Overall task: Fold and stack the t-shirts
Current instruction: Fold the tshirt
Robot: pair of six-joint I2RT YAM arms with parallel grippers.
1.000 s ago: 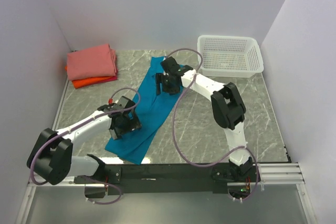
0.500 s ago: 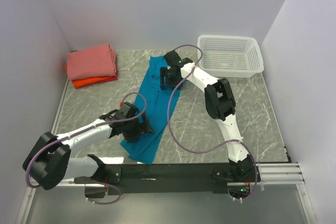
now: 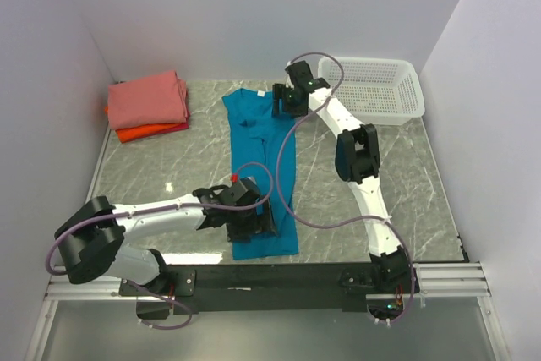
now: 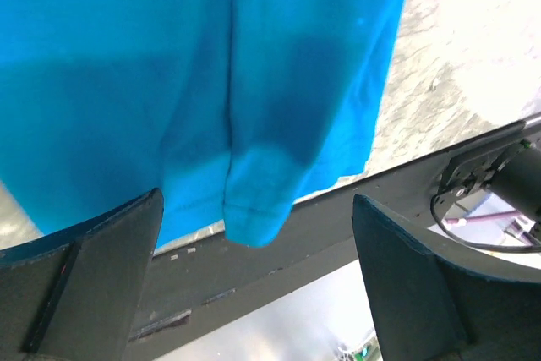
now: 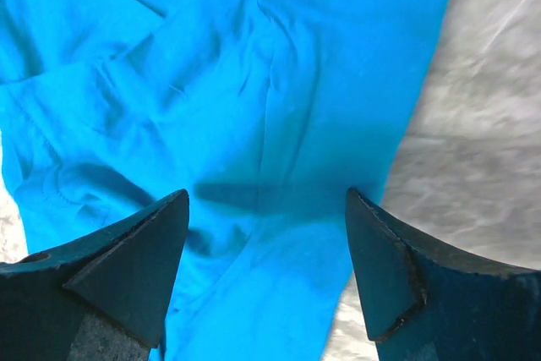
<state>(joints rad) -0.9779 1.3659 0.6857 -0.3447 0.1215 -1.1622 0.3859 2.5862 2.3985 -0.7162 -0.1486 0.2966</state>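
I am holding my left gripper (image 4: 254, 238) spread wide with nothing between its fingers (image 4: 93, 268). It is hanging over the bottom hem of the teal-blue shirt (image 3: 260, 154), at lower centre of the overhead view. My right gripper (image 5: 266, 243) is gaping too and grasping nothing, and it is hovering over the rumpled collar end at upper centre. The shirt is lying as a long narrow strip on the marble table (image 3: 380, 192), running from upper centre down to the near edge. In the upper left a folded salmon-pink shirt (image 3: 148, 99) is sitting on an orange shirt (image 3: 139, 134). The white basket (image 3: 372, 90) is standing at upper right.
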